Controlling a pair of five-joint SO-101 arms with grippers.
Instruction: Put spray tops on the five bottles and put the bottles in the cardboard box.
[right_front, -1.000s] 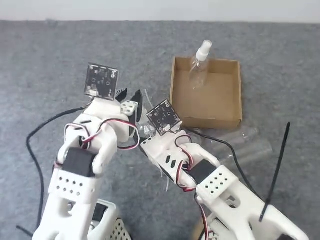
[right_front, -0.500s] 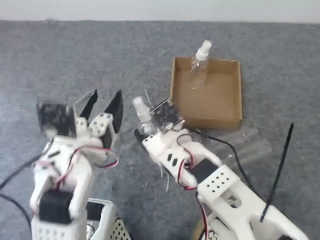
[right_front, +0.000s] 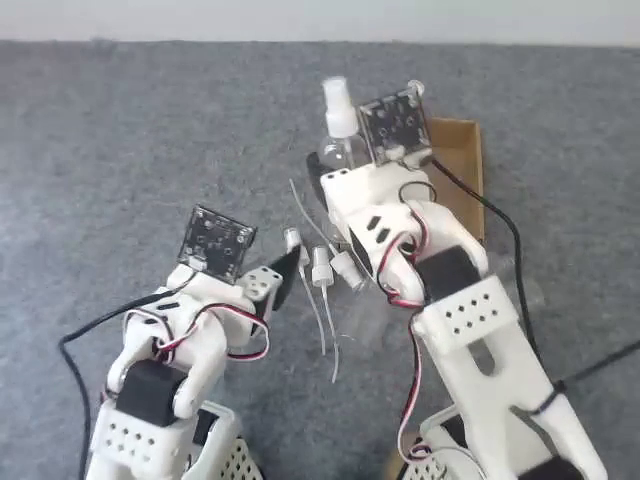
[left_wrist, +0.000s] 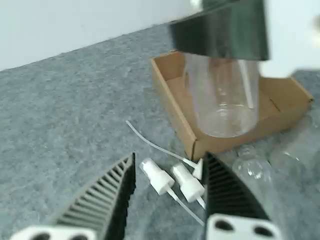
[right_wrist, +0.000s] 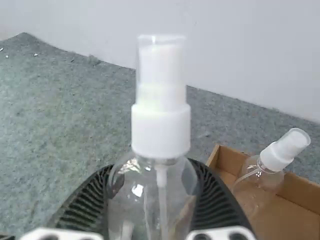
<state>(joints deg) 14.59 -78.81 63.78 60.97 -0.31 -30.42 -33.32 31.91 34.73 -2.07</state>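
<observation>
My right gripper (right_front: 335, 168) is shut on a clear bottle (right_front: 341, 140) with a white spray top (right_wrist: 161, 107), held upright in the air by the left wall of the cardboard box (right_front: 466, 150). My right gripper (right_wrist: 155, 202) clasps the bottle's shoulder. A second capped bottle (right_wrist: 267, 167) stands inside the box (right_wrist: 287, 202). My left gripper (left_wrist: 169, 162) is open, well above the carpet near the loose spray tops (left_wrist: 159, 177). From the high view the left gripper (right_front: 288, 272) sits just left of these tops (right_front: 322, 266).
Clear uncapped bottles (left_wrist: 252, 162) lie on the carpet beside the box's near wall (left_wrist: 175, 107), partly behind the right arm. Thin dip tubes (right_front: 305, 215) trail across the carpet. The left arm's white base (right_front: 220, 450) stands at the front left.
The right arm has lifted the capped bottle and carried it back toward the box. The left gripper let go, swung off to the left, then came near the loose spray tops.
</observation>
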